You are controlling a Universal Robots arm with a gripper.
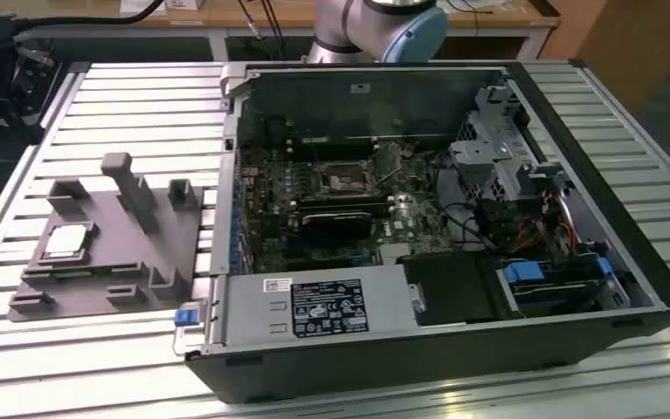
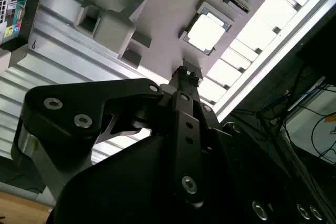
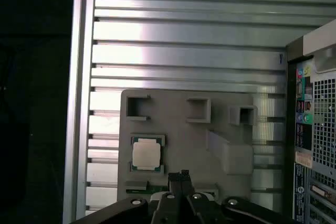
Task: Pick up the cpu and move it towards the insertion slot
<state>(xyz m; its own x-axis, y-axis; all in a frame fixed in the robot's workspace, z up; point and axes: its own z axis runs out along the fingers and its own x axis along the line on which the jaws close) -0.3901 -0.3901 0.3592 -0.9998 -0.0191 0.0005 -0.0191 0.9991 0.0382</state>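
The cpu [image 1: 67,240] is a small square chip with a silver top. It lies flat in a recess of the grey plastic fixture [image 1: 114,262], on the exterior view's left. Both wrist views look down on the cpu [image 3: 146,154] [image 2: 206,31] from well above. My gripper [image 3: 181,178] [image 2: 183,72] hangs high over the fixture, a little to one side of the chip and not touching it. Its black fingers are together and hold nothing. The insertion slot [image 1: 344,181], a shiny square frame with a dark centre, sits on the motherboard inside the open computer case.
The open case [image 1: 568,122] takes up the middle and the exterior view's right of the ribbed aluminium table [image 1: 126,96]. Inside are a long black card [image 1: 335,223], drive bays and cables. Upright posts [image 1: 126,188] rise from the fixture beside the chip.
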